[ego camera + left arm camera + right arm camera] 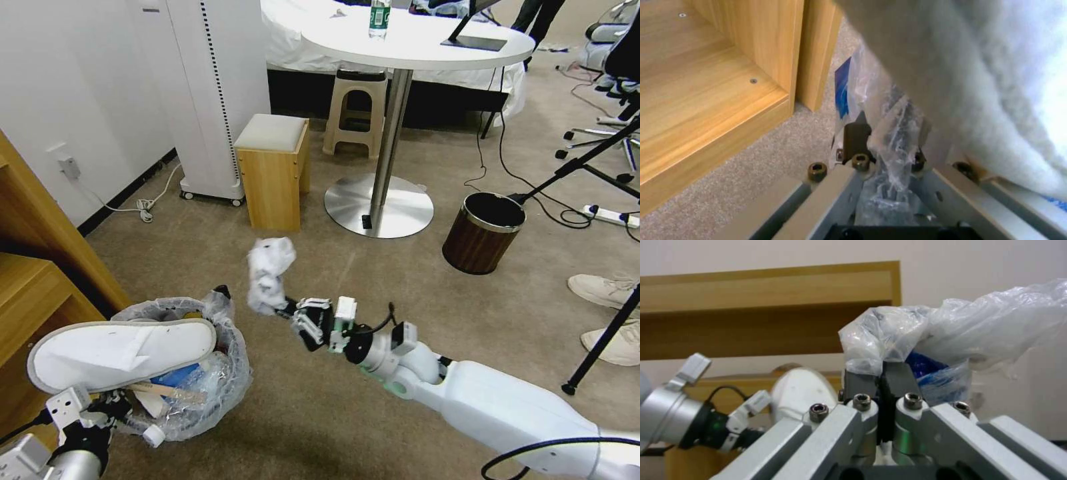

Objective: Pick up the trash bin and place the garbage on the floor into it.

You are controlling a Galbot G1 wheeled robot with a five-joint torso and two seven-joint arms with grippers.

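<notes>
I am holding my right tool [288,308] pinched tight on a crumpled white wad [269,273] of plastic and tissue, its two dark fingers [860,381] pressed together on the lowest fold so that most of the wad is standing free above the tips. The trash bin [230,373] is hanging to the left of that tool and a little lower, just beside it, and my left tool [110,405] is gripping its near rim, closed on the bin wall and the crinkly bag [891,146]. A white slipper [123,353] is lying flat across most of the bin's mouth, with a wooden stick [163,391], a blue-and-white cup and clear plastic crowding the gap beneath it, so I am judging the opening left for the wad to be narrow. If I am letting go too far to the right, the wad is likely dropping past the rim onto the carpet [320,427]; if I am releasing it over the slipper, it may be rolling off that smooth sole. My grip is catching only thin film, so the wad could be slipping out early. The bin is also held from one side only, so a nudge from my right tool could be tipping it and spilling what is already inside.
</notes>
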